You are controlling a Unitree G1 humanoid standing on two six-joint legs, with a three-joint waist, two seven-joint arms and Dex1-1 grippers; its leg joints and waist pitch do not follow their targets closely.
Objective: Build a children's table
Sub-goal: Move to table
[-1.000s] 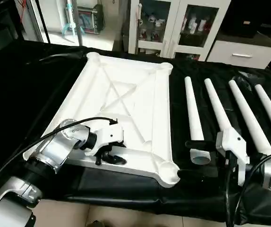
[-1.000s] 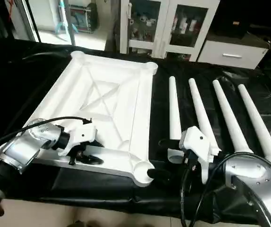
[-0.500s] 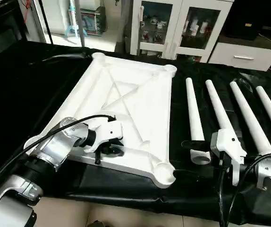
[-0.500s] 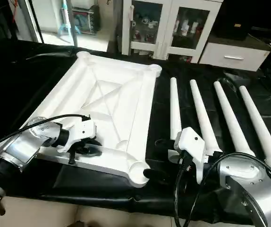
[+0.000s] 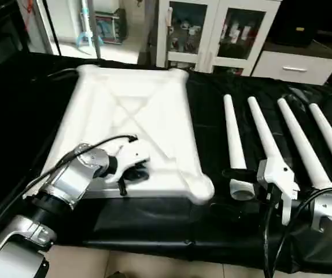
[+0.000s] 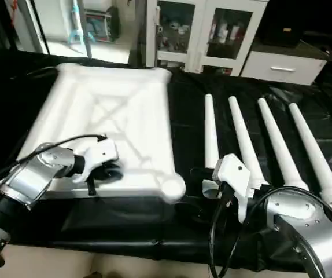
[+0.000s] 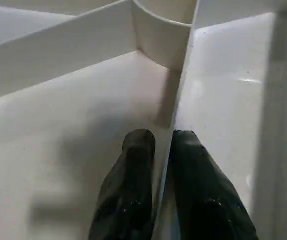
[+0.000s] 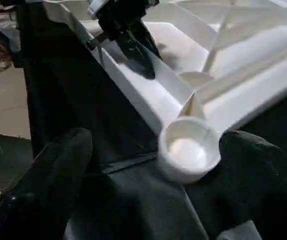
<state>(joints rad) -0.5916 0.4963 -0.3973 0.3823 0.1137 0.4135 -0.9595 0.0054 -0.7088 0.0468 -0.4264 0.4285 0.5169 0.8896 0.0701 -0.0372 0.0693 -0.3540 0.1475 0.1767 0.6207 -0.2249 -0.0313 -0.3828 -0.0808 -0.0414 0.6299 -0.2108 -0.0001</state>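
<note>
The white tabletop (image 5: 154,104) lies underside up on the black-draped table, its X ribs facing me. My left gripper (image 5: 132,174) is at its near edge, shut on a thin upright rib (image 7: 176,100) with one finger on each side. The near right corner socket (image 8: 188,150) sits beyond the wide-apart fingers (image 8: 48,190) of my open right gripper (image 5: 227,192), which hold nothing. Several white tapered legs (image 5: 264,136) lie side by side to the right of the tabletop, the nearest one's wide end (image 5: 241,188) close to my right gripper.
A glass-door cabinet (image 5: 212,29) and a white drawer unit (image 5: 293,63) stand behind the table. The black cloth (image 5: 27,104) hangs over the front edge above the floor (image 5: 154,269). A black cable (image 5: 96,145) arcs over my left wrist.
My left gripper has closed on the rib. The tabletop has swung to the left, its near right corner has slid back and pulled away from the legs. The right arm has hardly moved.
</note>
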